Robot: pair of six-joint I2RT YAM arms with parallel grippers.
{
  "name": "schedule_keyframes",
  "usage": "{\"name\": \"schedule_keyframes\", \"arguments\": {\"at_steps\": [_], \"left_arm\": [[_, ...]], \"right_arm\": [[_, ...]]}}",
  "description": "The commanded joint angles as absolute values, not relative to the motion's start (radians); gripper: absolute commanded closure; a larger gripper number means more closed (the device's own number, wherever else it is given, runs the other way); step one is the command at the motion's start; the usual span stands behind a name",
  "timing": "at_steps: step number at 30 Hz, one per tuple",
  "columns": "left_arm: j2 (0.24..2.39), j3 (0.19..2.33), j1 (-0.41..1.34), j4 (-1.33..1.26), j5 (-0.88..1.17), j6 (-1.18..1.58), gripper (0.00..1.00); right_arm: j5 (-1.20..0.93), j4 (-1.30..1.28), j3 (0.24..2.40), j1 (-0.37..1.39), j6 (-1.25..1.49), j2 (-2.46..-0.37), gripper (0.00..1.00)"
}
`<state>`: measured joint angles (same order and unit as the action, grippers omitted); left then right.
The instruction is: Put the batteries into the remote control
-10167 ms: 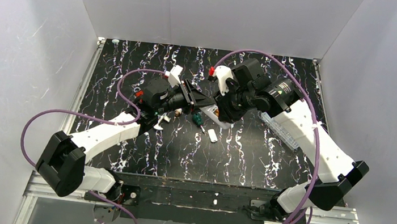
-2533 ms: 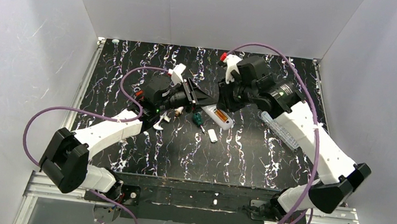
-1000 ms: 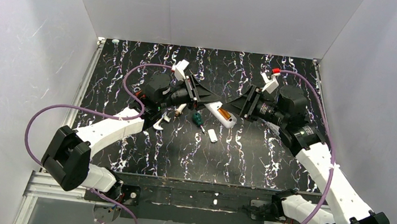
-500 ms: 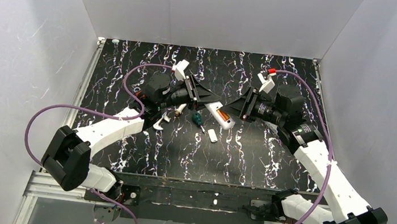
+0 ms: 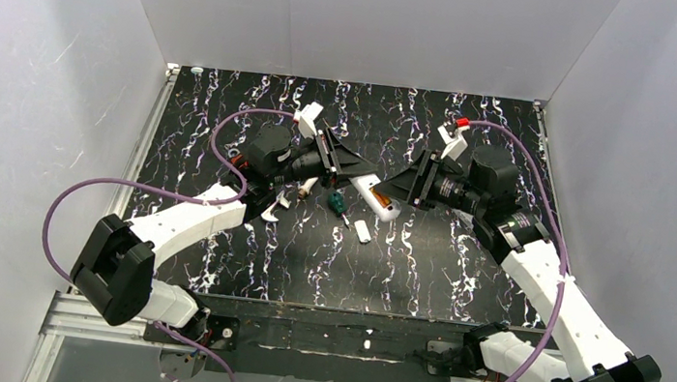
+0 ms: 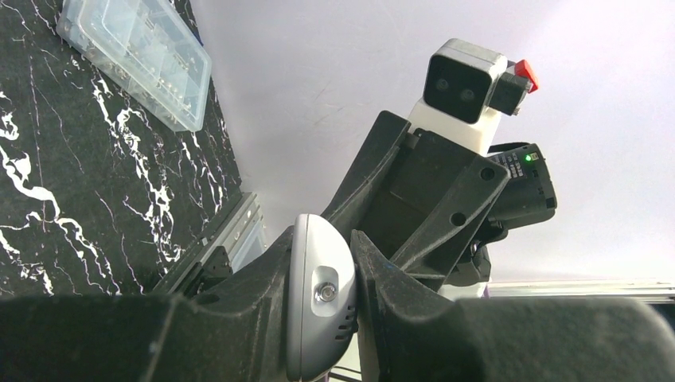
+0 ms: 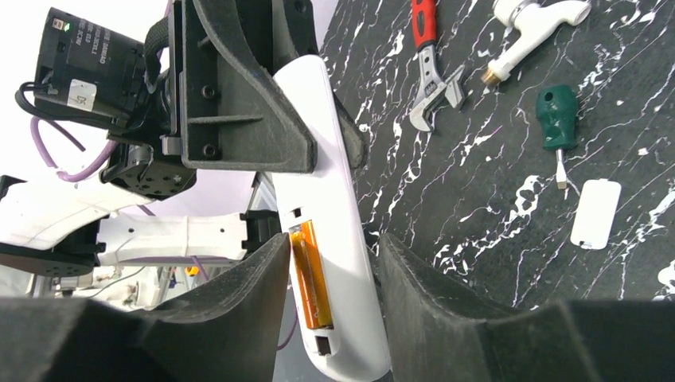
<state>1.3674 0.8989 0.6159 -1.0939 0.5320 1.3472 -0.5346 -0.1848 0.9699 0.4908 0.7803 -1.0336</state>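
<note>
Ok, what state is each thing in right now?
Remote: held in the air, back uncovered.
Battery: seated in the remote.
Cover: off, lying on the table.
Left claw: shut on the remote.
Right claw: open, astride the remote's end.

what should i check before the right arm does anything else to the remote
1. Left fingers shut on remote: ok.
2. Battery seated in the remote's back: ok.
3. Second battery in: cannot tell, only one shows.
4. Right fingers either side of the remote's free end: ok.
5. Right fingers actually pinching it: cannot tell.
6. Cover off the remote, lying apart from it: ok.
</note>
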Motion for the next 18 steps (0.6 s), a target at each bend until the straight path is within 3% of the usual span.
{"name": "schedule_keyframes", "arguments": {"at_steps": [1, 5, 18], "left_arm": [[1.337, 0.948, 0.618, -1.181, 0.538, 1.341, 1.0], [1.346, 0.955, 0.618, -1.189, 0.538, 1.345, 1.0], [1.344, 0.956, 0.618, -1.184, 0.54, 1.342, 1.0]], "right_arm": [[-0.587, -0.193, 0.959, 0.492, 0.757, -1.007, 0.45], [-0.612, -0.187, 0.948, 0.494, 0.756, -1.002, 0.45], [-0.614, -0.175, 0.941, 0.492, 0.758, -1.016, 0.76]]}}
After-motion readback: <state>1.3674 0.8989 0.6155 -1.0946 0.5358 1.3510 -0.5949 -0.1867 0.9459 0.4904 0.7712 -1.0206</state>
